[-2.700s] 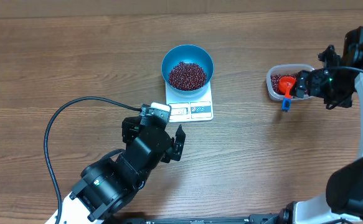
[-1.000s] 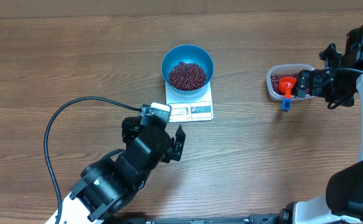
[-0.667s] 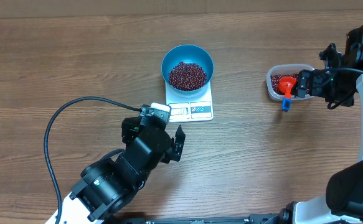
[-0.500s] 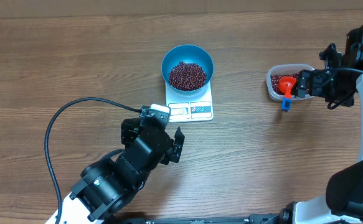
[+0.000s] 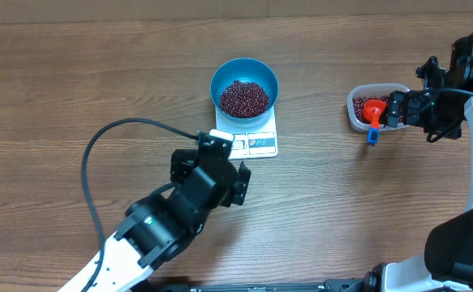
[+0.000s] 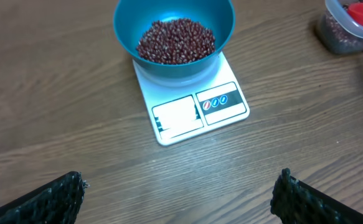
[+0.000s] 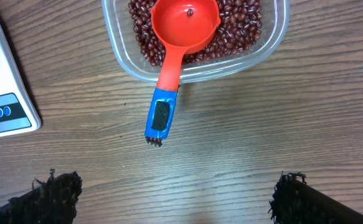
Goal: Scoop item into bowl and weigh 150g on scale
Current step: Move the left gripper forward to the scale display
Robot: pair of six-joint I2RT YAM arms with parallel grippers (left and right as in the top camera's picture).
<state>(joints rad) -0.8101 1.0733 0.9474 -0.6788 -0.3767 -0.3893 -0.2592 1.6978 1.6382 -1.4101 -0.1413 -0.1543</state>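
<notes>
With red beans heaped in the blue bowl on the scale and the orange scoop lying in the clear tub, our left gripper and right gripper gape wide and empty, so we judge the weight check comes next.

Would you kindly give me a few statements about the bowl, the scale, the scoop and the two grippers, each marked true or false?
1. The blue bowl stands on the white scale. True.
2. The bowl is empty. False: it holds a heap of dark red beans.
3. The orange-red scoop lies in the clear tub, with its blue handle end sticking out over the rim. True.
4. The right gripper is shut on the scoop's handle. False: its jaws are open and it holds nothing; the handle lies clear of the fingers.
5. The left gripper is clamped on the scale. False: it is open and apart from the scale.
</notes>
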